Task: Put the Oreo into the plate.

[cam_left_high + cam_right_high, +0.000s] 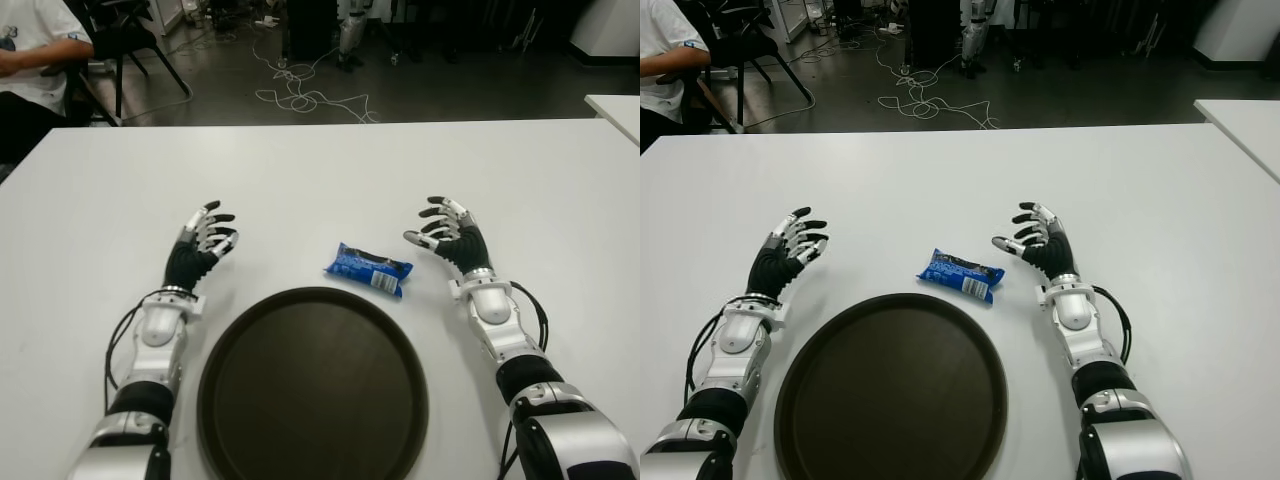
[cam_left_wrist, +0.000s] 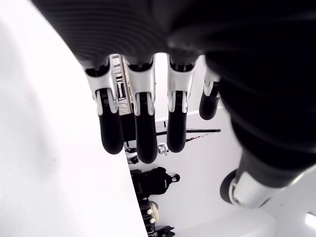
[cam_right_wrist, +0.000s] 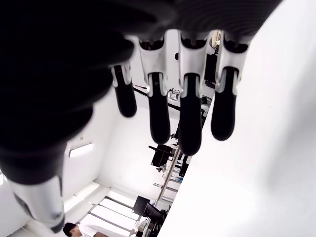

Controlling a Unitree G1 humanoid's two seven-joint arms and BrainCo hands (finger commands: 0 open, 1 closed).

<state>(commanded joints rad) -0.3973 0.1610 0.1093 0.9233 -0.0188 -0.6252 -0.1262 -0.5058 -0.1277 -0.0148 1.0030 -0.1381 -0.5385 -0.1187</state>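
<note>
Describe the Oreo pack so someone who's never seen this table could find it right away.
On the white table, find the big dark round plate at the near edge. Just beyond its far rim, nearer the open right hand than the left hand, lies the Oreo pack. It is the only blue thing there, a small crinkled wrapper.

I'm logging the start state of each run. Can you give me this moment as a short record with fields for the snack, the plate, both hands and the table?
snack: blue Oreo pack lying flat on the table, just beyond the plate's far rim, not on it
plate: round dark plate, nothing on it
left hand: left hand open, holding nothing, left of the plate
right hand: right hand open, holding nothing, right of the pack
table: white table
</note>
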